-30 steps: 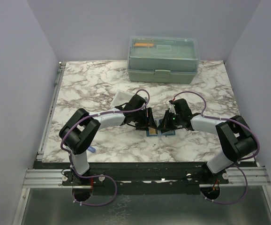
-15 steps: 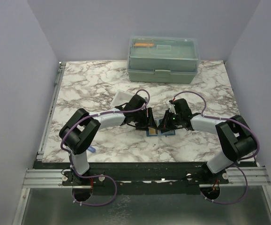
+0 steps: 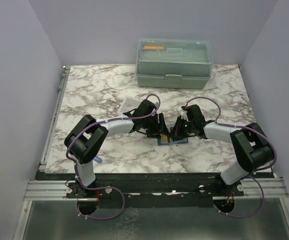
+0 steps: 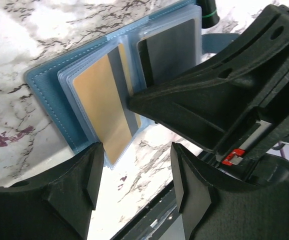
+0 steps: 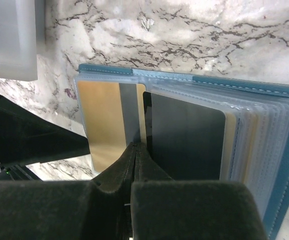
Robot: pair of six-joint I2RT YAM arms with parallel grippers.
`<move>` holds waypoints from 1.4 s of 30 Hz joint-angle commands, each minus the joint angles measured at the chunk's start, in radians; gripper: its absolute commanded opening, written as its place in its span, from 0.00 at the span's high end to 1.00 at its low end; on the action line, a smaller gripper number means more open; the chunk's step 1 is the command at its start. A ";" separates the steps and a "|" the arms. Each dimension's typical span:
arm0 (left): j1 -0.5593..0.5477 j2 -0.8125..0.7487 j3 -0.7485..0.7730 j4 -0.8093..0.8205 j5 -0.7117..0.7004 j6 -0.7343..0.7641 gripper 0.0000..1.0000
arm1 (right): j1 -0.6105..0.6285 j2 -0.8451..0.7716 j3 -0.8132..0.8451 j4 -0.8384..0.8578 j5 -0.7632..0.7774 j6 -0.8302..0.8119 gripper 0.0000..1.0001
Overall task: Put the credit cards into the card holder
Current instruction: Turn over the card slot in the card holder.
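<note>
Shifted slightly up-frame at centre: closed right tool (image 5: 136, 150) pressed on gold card (image 5: 102, 125) inside card holder (image 4: 44, 100); left tool (image 4: 137, 167) spread open; card seemingly almost seated.

From above, the left gripper (image 3: 159, 131) and right gripper (image 3: 177, 131) hide most of the card holder (image 3: 173, 142). The right wrist picture's edge cuts off the white tray (image 5: 9, 40).

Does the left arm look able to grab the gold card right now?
Probably yes: the left gripper is open, its fingers either side of the gold card. The right gripper, shut, rests on it nearer the fold of the card holder, leaving the near end free.
</note>
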State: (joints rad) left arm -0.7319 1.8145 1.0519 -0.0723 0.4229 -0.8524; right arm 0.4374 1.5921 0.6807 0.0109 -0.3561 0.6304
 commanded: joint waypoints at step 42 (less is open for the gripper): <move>-0.022 0.170 0.156 0.239 0.153 -0.094 0.35 | -0.017 -0.421 0.035 -0.575 0.473 0.078 0.83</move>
State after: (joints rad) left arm -0.7467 1.9667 1.1709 0.1703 0.5602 -0.9611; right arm 0.4252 1.2404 0.6548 -0.3920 -0.0284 0.7319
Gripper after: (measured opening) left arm 0.630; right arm 0.143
